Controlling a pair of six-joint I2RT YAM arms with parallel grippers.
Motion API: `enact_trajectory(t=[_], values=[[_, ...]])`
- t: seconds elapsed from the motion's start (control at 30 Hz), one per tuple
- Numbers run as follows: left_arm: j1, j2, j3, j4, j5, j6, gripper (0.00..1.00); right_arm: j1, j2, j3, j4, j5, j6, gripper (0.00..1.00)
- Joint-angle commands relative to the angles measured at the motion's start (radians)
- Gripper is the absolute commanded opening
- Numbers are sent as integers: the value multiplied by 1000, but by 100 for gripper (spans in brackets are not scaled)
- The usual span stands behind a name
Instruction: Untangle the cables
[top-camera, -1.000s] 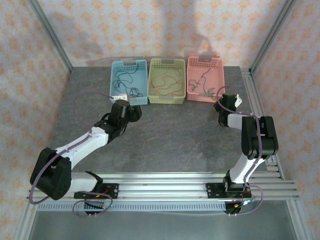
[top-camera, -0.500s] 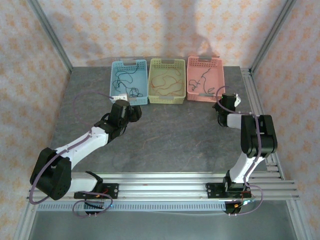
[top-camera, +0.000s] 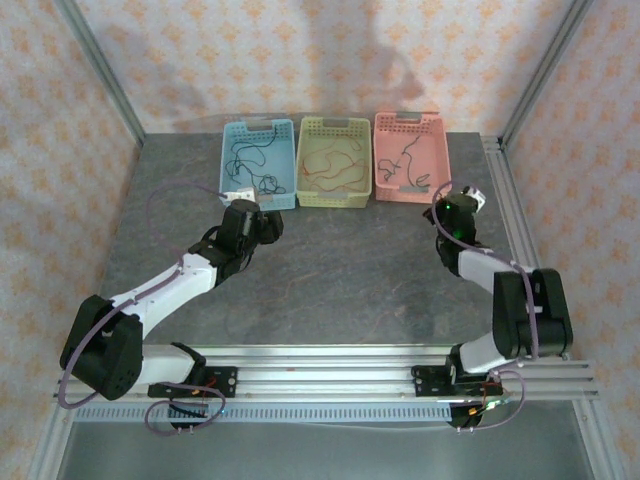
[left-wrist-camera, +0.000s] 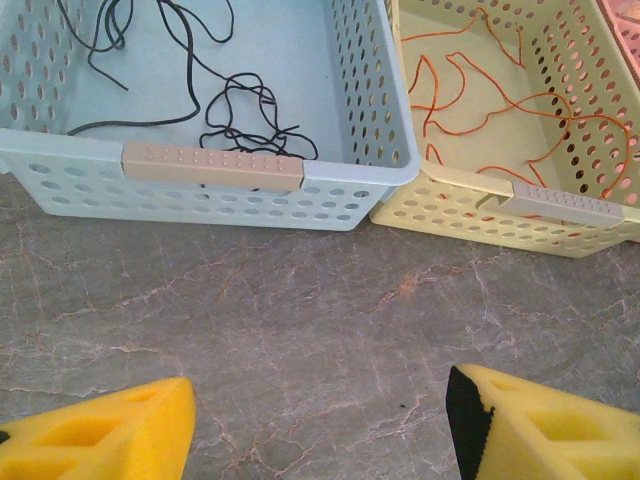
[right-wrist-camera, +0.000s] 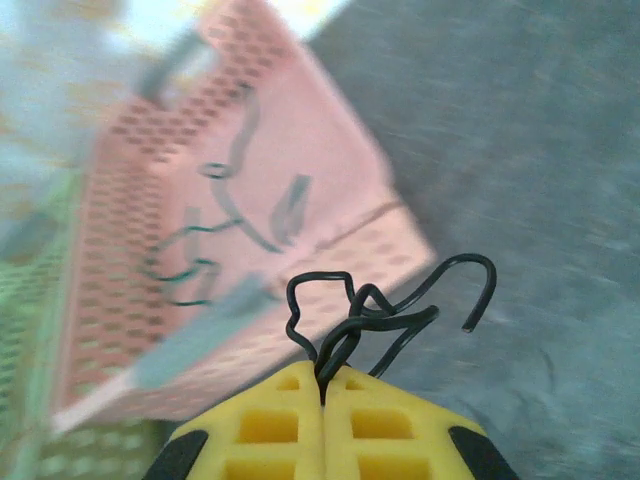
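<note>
On the left, above the grey worktop (top-camera: 340, 270), the left pincer (left-wrist-camera: 320, 425): yellow fingers wide apart, nothing between them, only bare worktop below. Just past it, on the far side, a blue basket (left-wrist-camera: 210, 166) with thin black cables (left-wrist-camera: 250, 110) lying loose and curly on its floor. Right up against that, a yellow basket (left-wrist-camera: 470, 215) with an orange cable (left-wrist-camera: 500, 100) looped about inside. Further right, a pink basket (right-wrist-camera: 330, 150) with a dark green cable (right-wrist-camera: 232, 208) lying in it in bends. Nearer than the pink basket and a bit to its right, the right pincer (right-wrist-camera: 322, 385): yellow fingers pressed tight together, pinching a dark cable (right-wrist-camera: 365, 310) at one spot. Sticks up out of the tips in a small knotty bunch, with one end curling off to the right like a hook. In the wrist view, sits in front of the near corner of the pink basket.
</note>
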Motion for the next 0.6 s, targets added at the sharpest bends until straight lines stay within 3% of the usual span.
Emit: enact_trajectory(t=[0.0,0.2,0.37,0.57], values=[[-11,-21,-10,-4,-32,7,68,67,-42,-27,116,-89,-19,0],[-11,-32,-21,21,10,16,68,191,22,-6,261,-268,-3,0],[-13,-45,-43,74,103,27,67,233,129,-15,447,-457,19,0],[-16,-42,-41,86,127,34,66,239,158,-39,428,-473,-27,0]])
